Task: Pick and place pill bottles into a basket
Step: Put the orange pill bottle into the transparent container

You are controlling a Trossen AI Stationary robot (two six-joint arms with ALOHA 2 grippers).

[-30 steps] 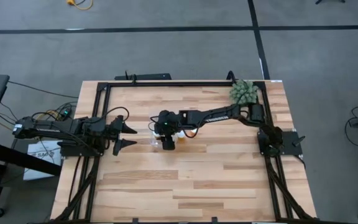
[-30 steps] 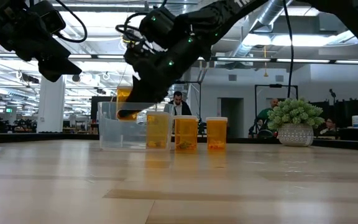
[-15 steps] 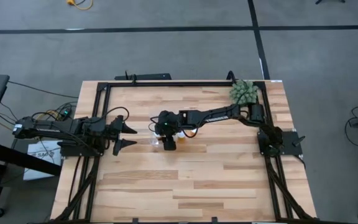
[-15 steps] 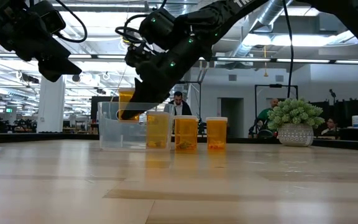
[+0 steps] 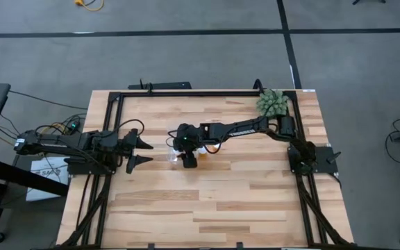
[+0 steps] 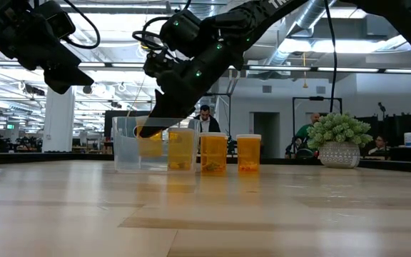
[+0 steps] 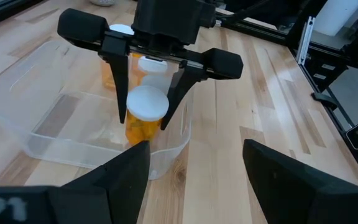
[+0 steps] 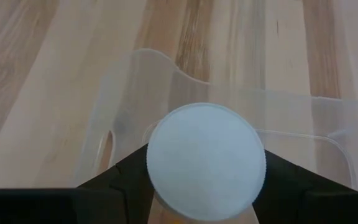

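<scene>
My right gripper (image 7: pixel 143 118) is shut on an orange pill bottle with a white cap (image 7: pixel 146 102), inside the walls of the clear basket (image 7: pixel 55 134) at the table's middle. The bottle also shows in the low view (image 6: pixel 150 143) and its cap in the right wrist view (image 8: pixel 205 162). Two more pill bottles (image 6: pixel 213 153) stand upright on the table beside the basket, and another inside it. My left gripper (image 5: pixel 139 153) is open and empty, to the left of the basket. My right gripper pinches the pill bottle by its orange body between its two fingers (image 7: pixel 120 87). The fingers come from above and point down. The bottle hangs upright inside the basket. I cannot tell whether its bottom touches the basket's floor.
A green spiky potted plant (image 5: pixel 273 103) stands at the far right corner. A black frame (image 5: pixel 186 92) runs around the table's edges. Bare wood (image 5: pixel 214 201) lies toward the near edge. People show in the room beyond the table.
The pill bottle in my right gripper has gone down from above the basket's rim to inside its walls, staying upright. The right arm has sunk only slightly.
</scene>
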